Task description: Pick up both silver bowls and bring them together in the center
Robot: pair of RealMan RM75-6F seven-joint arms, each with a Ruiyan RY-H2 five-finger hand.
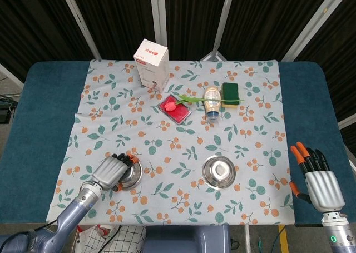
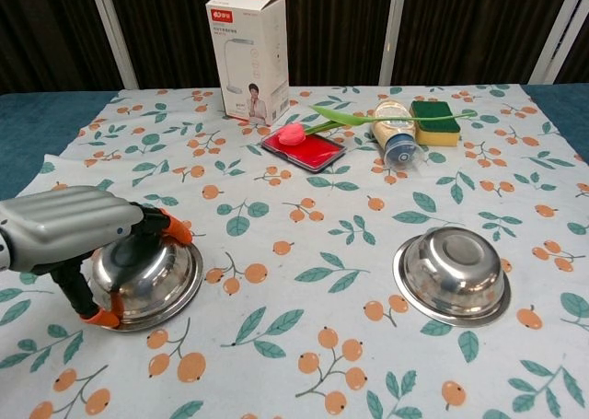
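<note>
— Steel: the left bowl (image 2: pixel 147 276) sits upside down near the cloth's front-left, left hand (image 2: pixel 78 230) clamped over it, thumb on the rim.
— And overhead?
— Only there: right hand (image 1: pixel 316 177) spread, holding nothing, off the cloth's right edge.

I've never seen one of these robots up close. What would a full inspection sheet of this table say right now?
Surface: floral tablecloth over a blue table.
Job's things: two silver bowls, both upside down. Left bowl under the left hand; right bowl alone, untouched.
Clutter: white box upright at the back; red tray with a tulip lying across it; bottle on its side; green sponge.
Hands: left hand cupped over the left bowl, fingers curled around its rim; right hand open, off the cloth's right edge.
Cables: nothing seen on the table.
Surroundings: dark curtains behind.
</note>
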